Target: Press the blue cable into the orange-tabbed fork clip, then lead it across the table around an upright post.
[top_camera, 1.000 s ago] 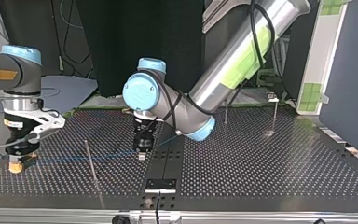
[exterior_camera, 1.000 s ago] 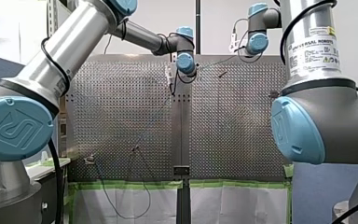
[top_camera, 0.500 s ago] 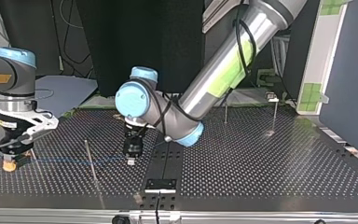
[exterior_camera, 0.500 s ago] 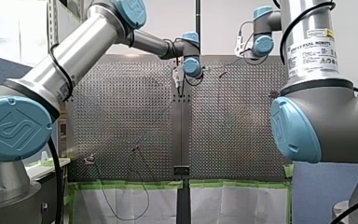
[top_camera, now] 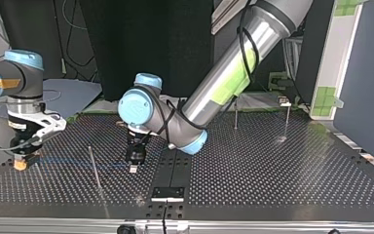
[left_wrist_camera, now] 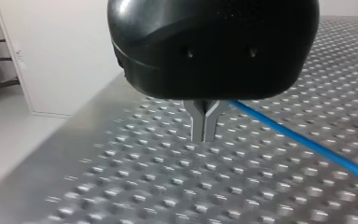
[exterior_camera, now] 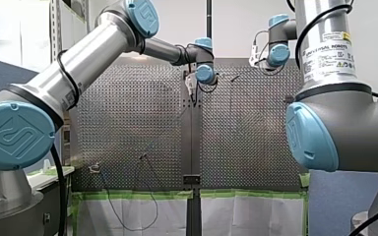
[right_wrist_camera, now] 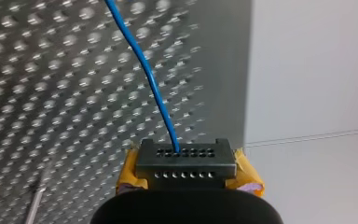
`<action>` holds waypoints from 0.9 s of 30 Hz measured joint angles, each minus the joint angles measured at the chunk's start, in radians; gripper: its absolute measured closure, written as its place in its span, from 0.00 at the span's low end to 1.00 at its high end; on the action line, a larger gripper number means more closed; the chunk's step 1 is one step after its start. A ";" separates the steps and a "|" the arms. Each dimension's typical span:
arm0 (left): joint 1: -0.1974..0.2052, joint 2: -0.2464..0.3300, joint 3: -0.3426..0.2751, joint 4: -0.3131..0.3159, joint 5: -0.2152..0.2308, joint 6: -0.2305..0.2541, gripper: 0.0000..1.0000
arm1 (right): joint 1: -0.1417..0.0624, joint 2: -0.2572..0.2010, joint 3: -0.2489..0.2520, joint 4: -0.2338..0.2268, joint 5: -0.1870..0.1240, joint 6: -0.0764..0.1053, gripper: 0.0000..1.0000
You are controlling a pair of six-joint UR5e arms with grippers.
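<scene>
The blue cable runs taut just above the perforated table between my two grippers. My left gripper, black with metal fingers, is shut, and the cable leaves from the fork of its fingers. My right gripper, at the top view's left edge, has yellow pads and is shut on the cable's end. A thin upright post stands between the grippers, just in front of the cable. A small clip sits at the front view's lower left; its colour is unclear.
Two more upright posts stand at the top view's far right. A dark bracket sits on the table's centre seam at its near edge. Slack cable hangs over the table's taped edge in the front view.
My left gripper has slid along the cable toward the top view's left, closer to the post. My right gripper has shifted slightly and sits a little further back.
</scene>
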 joint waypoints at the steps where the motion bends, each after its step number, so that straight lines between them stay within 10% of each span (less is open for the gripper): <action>1: 0.000 -0.007 -0.001 -0.001 0.000 0.000 1.00 | 0.000 0.002 0.009 -0.002 0.001 0.000 1.00; 27: 0.001 -0.045 -0.084 0.056 -0.002 0.004 1.00 | 0.023 0.188 0.220 -0.185 0.001 0.019 1.00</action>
